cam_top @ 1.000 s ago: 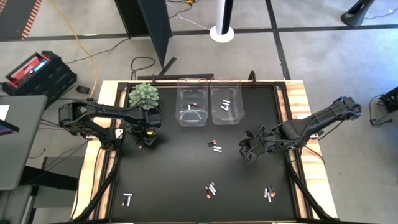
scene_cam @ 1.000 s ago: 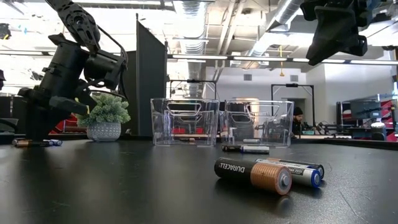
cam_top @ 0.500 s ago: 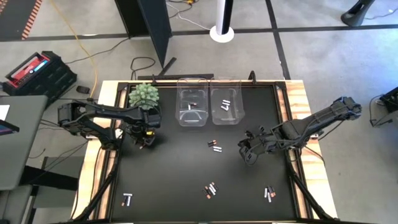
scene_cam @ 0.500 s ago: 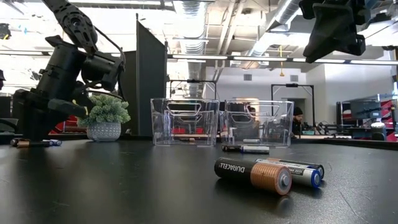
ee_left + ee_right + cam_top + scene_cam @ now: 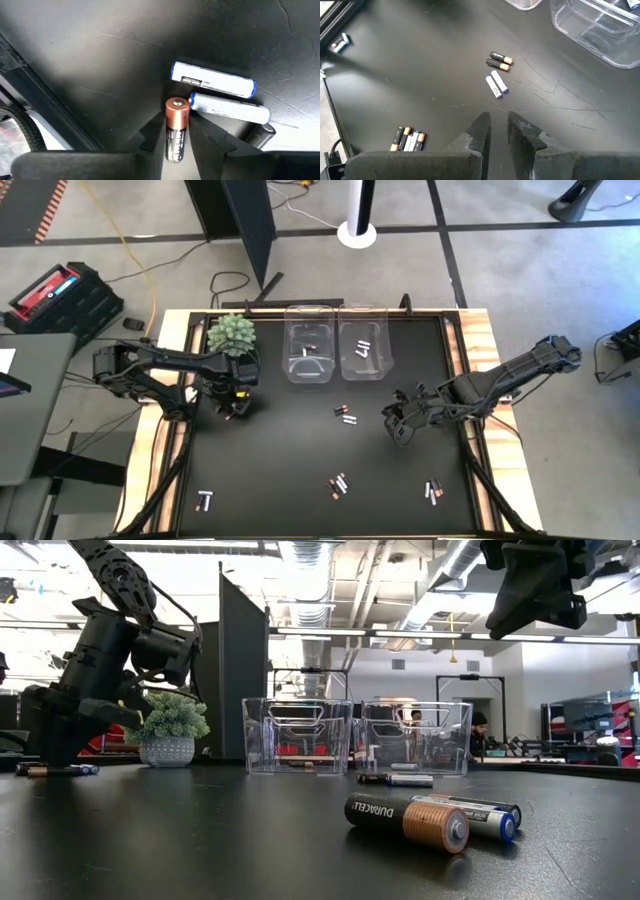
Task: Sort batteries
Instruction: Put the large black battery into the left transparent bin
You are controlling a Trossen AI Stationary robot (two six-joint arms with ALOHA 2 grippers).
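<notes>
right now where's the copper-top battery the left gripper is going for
The copper-top battery sits between the left gripper's fingers, at the table's left side just below the plant, beside two white batteries.

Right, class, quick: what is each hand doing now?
Left hand: closed on a copper-top battery.
Right hand: raised over the table, fingers slightly apart, holding nothing.

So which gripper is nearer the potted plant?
Left. The left gripper is down at the mat just in front of the potted plant; the right gripper hangs across the table, in front and to the right of both clear bins.
</notes>
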